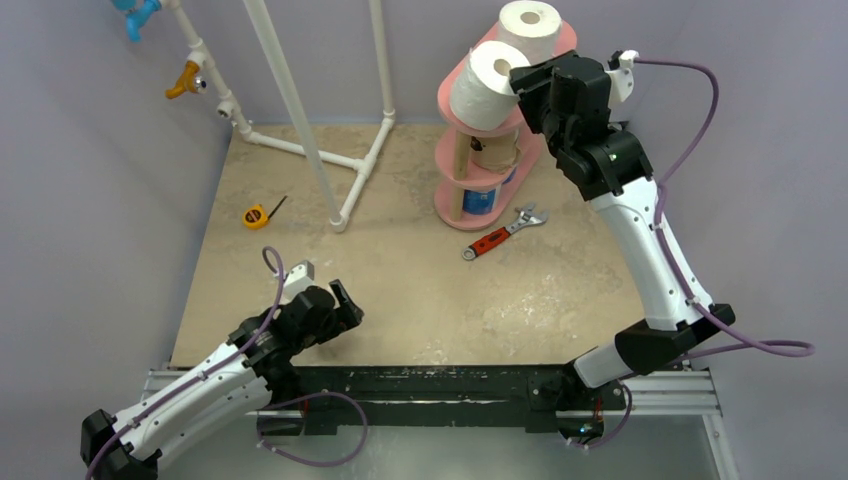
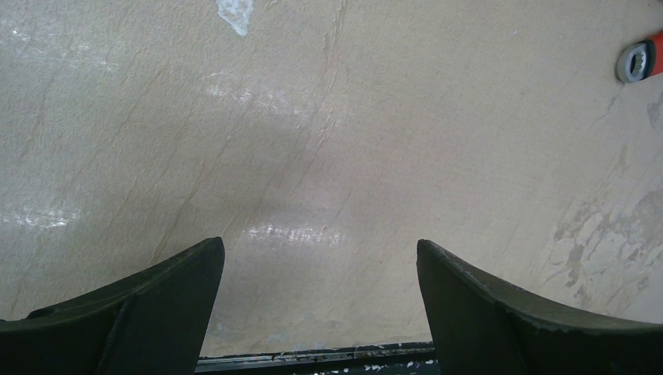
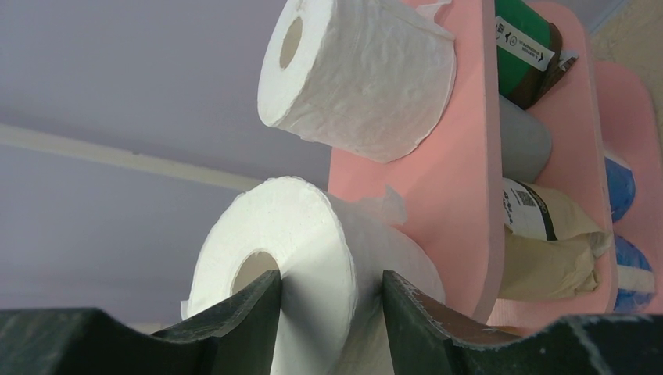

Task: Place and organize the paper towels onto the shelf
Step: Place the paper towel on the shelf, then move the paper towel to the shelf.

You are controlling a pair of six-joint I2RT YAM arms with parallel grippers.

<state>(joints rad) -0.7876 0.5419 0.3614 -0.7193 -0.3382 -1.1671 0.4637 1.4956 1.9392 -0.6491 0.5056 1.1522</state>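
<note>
Our right gripper [image 3: 332,287] clasping a white roll [image 3: 297,226] on the shelf [image 3: 469,156], second roll [image 3: 367,70] beyond it, left gripper [image 2: 320,254] wide over the table [image 2: 313,117].

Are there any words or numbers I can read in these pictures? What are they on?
No text can be read for sure.
Label on the green roll: dark print, too small and blurred to read.
Label on the tan roll: dark print and a square code, too small to read.
On the wrench and the tape measure: no marks can be made out.

White arms [image 1: 645,245] with black joints, purple cables [image 1: 672,63], black left claw [image 2: 319,244] and right claw [image 3: 330,275].
</note>
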